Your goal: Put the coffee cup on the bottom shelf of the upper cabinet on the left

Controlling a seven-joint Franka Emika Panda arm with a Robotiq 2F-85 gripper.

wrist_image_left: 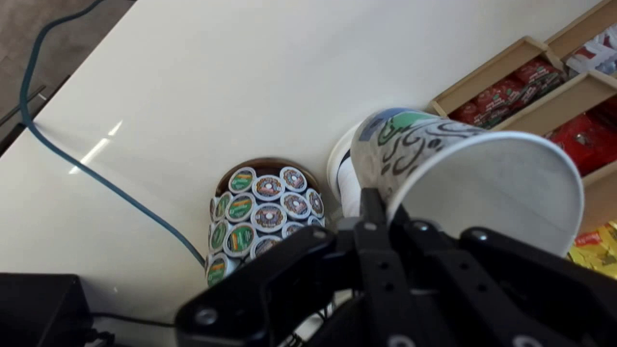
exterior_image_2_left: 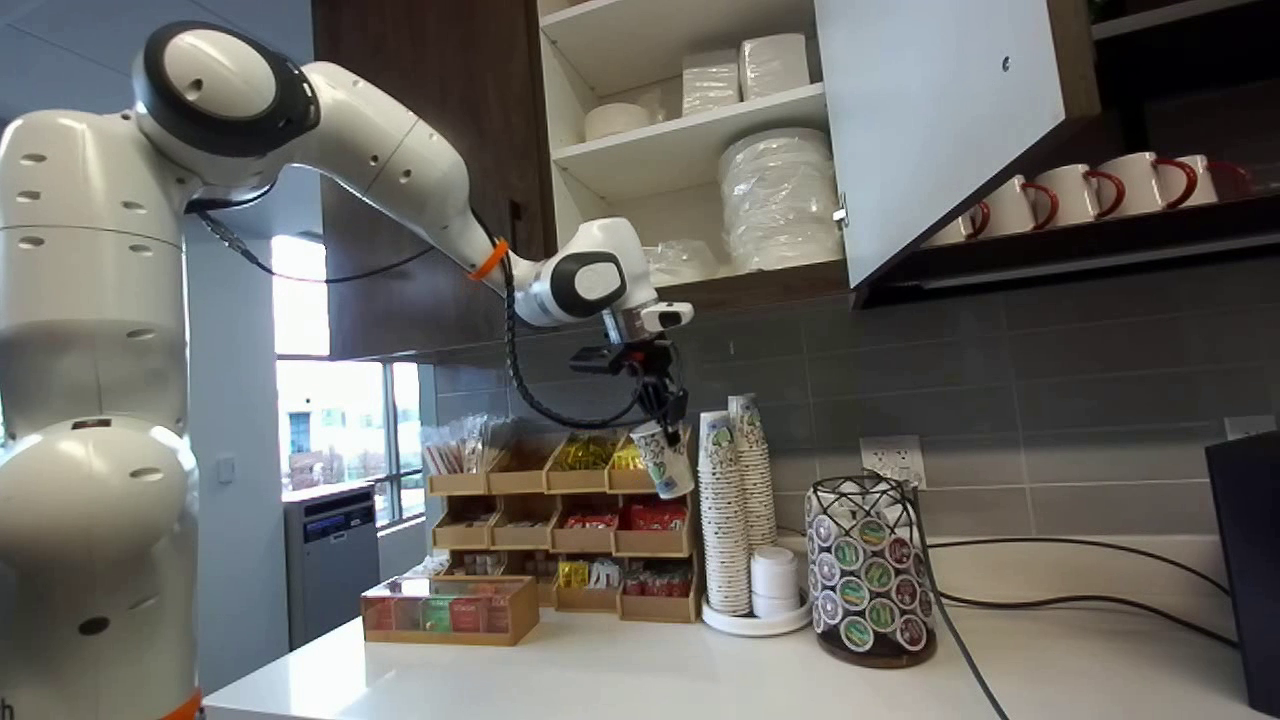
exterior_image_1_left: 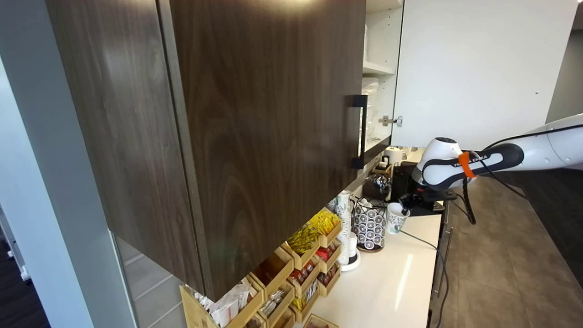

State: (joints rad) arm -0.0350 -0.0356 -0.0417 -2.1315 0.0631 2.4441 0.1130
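Glossy white counter point(exterior_image_2_left: 600, 675), its goods ranged along the far half of the dial
From its middle in an exterior view: a clear-topped wooden box point(exterior_image_2_left: 523, 612) of packets at ten o'clock, a tiered wooden rack point(exterior_image_2_left: 587, 600) at eleven, a round white tray point(exterior_image_2_left: 750, 628) at twelve, a pod holder point(exterior_image_2_left: 877, 657) between one and two, a black boxy object point(exterior_image_2_left: 1248, 580) near three.

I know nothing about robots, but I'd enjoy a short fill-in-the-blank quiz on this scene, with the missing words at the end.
1. Held by the gripper, the coffee cup is not upright but ____.
2. With one door ____, the upper cabinet shows its inside.
3. The mugs have ____ handles.
4. The strap around the arm is ____ in colour.

Missing words: tilted; open; red; orange.
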